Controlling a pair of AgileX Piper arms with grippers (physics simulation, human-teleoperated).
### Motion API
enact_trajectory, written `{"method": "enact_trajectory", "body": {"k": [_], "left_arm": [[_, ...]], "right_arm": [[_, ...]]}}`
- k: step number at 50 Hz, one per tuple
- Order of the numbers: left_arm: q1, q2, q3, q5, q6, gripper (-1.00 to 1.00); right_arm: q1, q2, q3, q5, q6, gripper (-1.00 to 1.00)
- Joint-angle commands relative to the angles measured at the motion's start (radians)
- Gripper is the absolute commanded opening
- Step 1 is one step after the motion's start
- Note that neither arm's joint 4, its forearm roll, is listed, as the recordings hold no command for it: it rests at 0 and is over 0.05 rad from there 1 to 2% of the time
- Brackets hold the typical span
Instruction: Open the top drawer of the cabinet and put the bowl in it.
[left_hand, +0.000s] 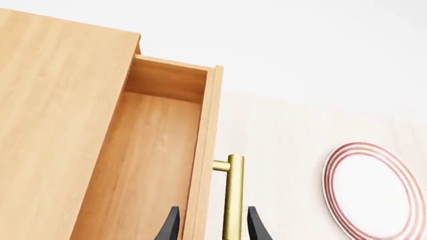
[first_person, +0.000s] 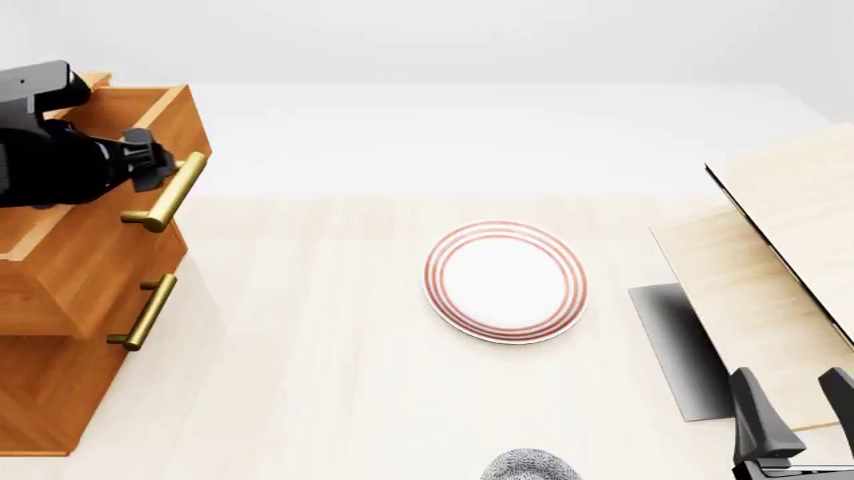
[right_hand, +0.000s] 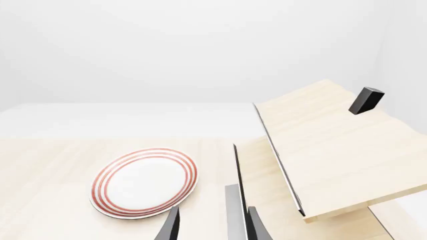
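Table (first_person: 334, 400) of pale wood fills the front view under a plain white backdrop. At the left edge stands the cabinet (first_person: 54, 380), its top drawer (first_person: 134, 130) already pulled partly out, so the opening step looks well along. The left gripper (first_person: 158, 172) sits at the brass handle (first_person: 167, 192), one finger either side of the bar and apart; whether they pinch it I cannot tell. At right, a pale light-wood structure (first_person: 787, 260). Centre, a red-ringed plate (first_person: 506, 280). At the bottom edge, the speckled bowl (first_person: 531, 466) waits, untouched and well apart from the drawer. The right gripper (first_person: 801, 405), lower right, has jaws apart and empty.
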Motion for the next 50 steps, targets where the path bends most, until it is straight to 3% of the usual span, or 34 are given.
{"method": "enact_trajectory", "body": {"k": [1,50], "left_arm": [[-0.025,0.013,0.009,-0.013,-0.002,1.00],[-0.175,0.046,0.022,-0.031,-0.021,1.00]], "right_arm": [[0.000,-0.001,0.000,0.000,0.000,1.00],[0.000,-0.001,0.000,0.000,0.000,1.00]]}}
